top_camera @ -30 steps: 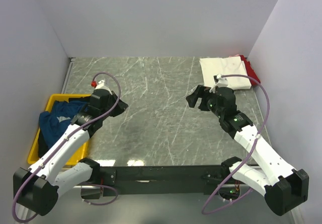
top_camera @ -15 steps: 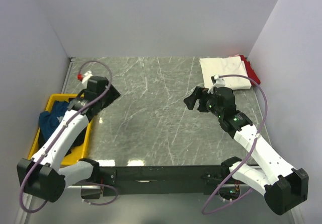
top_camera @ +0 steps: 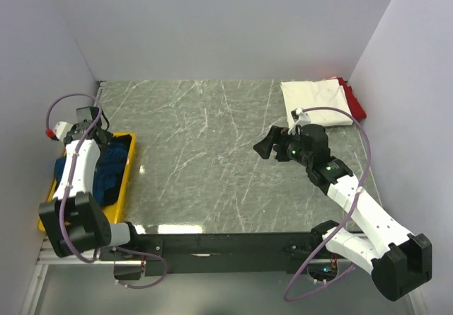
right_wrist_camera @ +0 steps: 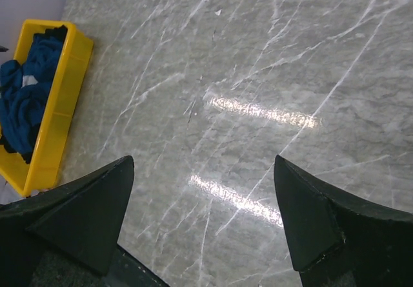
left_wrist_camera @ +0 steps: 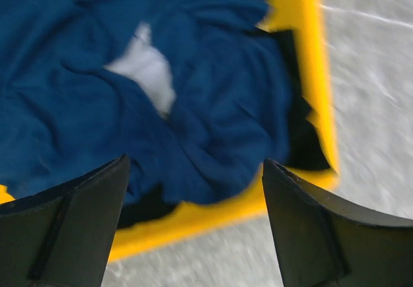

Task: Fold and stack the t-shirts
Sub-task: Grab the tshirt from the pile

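Observation:
A crumpled navy-blue t-shirt [left_wrist_camera: 193, 106] with a white print [left_wrist_camera: 150, 74] lies in the yellow bin [left_wrist_camera: 303, 35], with black cloth [left_wrist_camera: 300, 142] under its edge. My left gripper [left_wrist_camera: 193, 226] hangs open above the bin's rim with nothing between its fingers. From above, the left gripper [top_camera: 99, 134] sits over the bin [top_camera: 126, 180] at the table's left edge. A folded white t-shirt [top_camera: 316, 101] rests on a red one [top_camera: 352, 97] at the back right. My right gripper [top_camera: 271, 146] is open and empty over the bare marble [right_wrist_camera: 258, 74].
The grey marble table [top_camera: 205, 152] is enclosed by white walls at the back and both sides. In the right wrist view the yellow bin [right_wrist_camera: 57, 113] with the navy t-shirt [right_wrist_camera: 22, 97] shows at far left. Purple cables loop off both arms.
My left arm swung left from well above the table to over the yellow bin, and its jaws went from shut to open. The right gripper crept slightly left.

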Robot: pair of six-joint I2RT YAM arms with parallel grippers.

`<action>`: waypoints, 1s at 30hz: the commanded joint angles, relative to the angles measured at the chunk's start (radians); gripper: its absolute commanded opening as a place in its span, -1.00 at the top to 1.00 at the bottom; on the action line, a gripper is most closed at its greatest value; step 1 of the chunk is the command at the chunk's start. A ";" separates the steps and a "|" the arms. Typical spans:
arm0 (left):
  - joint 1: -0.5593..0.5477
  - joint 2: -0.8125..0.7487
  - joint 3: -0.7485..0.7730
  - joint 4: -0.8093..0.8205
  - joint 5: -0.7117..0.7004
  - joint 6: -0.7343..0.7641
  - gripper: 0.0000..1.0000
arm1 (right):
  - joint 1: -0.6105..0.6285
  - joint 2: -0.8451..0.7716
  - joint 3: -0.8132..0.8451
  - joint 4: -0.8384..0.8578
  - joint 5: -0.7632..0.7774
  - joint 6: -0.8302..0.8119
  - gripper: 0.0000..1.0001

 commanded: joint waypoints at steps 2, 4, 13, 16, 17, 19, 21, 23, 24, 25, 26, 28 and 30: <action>0.052 0.100 0.016 -0.040 -0.113 -0.062 -0.78 | -0.002 0.015 -0.002 0.050 -0.060 0.014 -0.90; 0.060 0.161 0.017 -0.054 -0.149 -0.094 -0.76 | -0.002 0.016 -0.003 0.051 -0.080 0.016 -0.89; 0.110 0.289 0.003 -0.056 -0.120 -0.118 -0.01 | 0.000 0.007 -0.014 0.059 -0.102 0.020 -0.90; 0.110 0.231 0.009 -0.057 -0.116 -0.090 0.47 | 0.000 0.004 -0.009 0.050 -0.095 0.019 -0.90; 0.109 0.210 0.020 -0.063 -0.116 -0.081 0.57 | 0.000 0.006 -0.011 0.053 -0.097 0.019 -0.90; 0.109 0.142 0.037 -0.074 -0.107 -0.056 0.91 | 0.001 0.015 -0.011 0.056 -0.101 0.020 -0.90; 0.110 0.092 0.063 -0.089 -0.091 -0.026 0.99 | 0.000 0.019 -0.006 0.057 -0.109 0.020 -0.90; 0.109 0.012 0.077 -0.091 -0.077 -0.006 0.99 | 0.000 0.030 -0.002 0.056 -0.114 0.020 -0.90; 0.110 -0.040 0.082 -0.092 -0.065 0.010 0.99 | 0.000 0.035 0.000 0.056 -0.114 0.022 -0.90; 0.109 -0.065 0.091 -0.092 -0.056 0.022 0.99 | 0.000 0.036 0.000 0.056 -0.114 0.022 -0.90; 0.110 -0.091 0.094 -0.077 -0.044 0.039 0.99 | 0.000 0.036 0.001 0.056 -0.112 0.022 -0.90; 0.109 -0.165 0.109 -0.062 -0.008 0.079 0.99 | 0.000 0.038 0.003 0.054 -0.112 0.020 -0.91; 0.107 -0.236 0.120 -0.011 0.033 0.134 0.99 | 0.003 0.042 0.004 0.056 -0.114 0.020 -0.90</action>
